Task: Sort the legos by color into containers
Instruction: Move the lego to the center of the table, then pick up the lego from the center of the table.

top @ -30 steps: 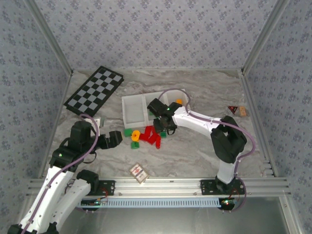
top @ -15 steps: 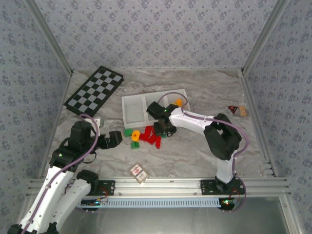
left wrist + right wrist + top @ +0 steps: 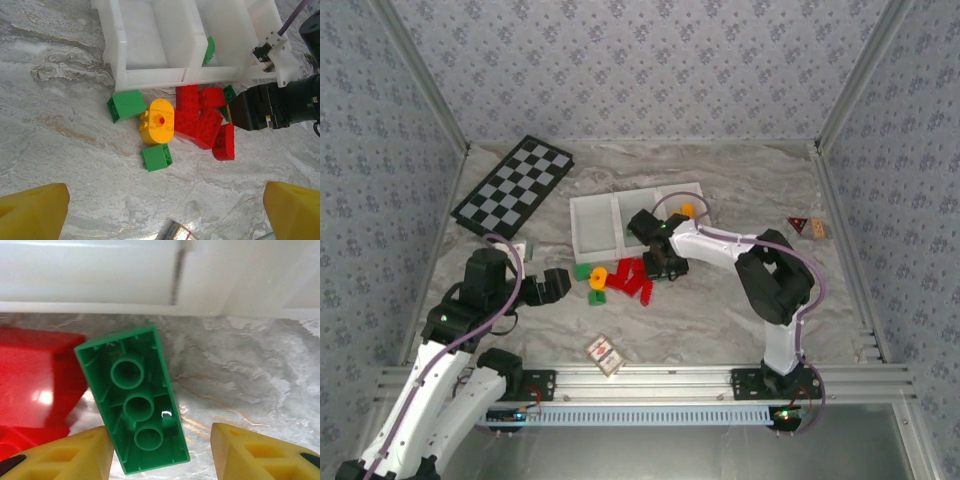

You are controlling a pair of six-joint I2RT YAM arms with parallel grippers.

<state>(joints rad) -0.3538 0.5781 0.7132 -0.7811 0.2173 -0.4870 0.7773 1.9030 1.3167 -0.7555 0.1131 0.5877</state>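
My right gripper (image 3: 162, 452) straddles an upturned green lego (image 3: 131, 400), its hollow underside showing three round tubes, with the yellow fingers (image 3: 260, 455) spread apart. It lies on the veined marble table (image 3: 240, 365) just before the glossy white tray (image 3: 90, 285), beside a red brick (image 3: 35, 375). I'd square to its long sides before closing. The left gripper (image 3: 162, 212) hangs spread wide, empty.

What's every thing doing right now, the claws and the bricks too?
left gripper, open, above the table.
right gripper, open, fingers either side of the green brick.
green brick, upside down on the table.
red bricks, piled together, unsorted.
yellow brick, loose on the table.
tray, upright, green piece and orange piece inside.
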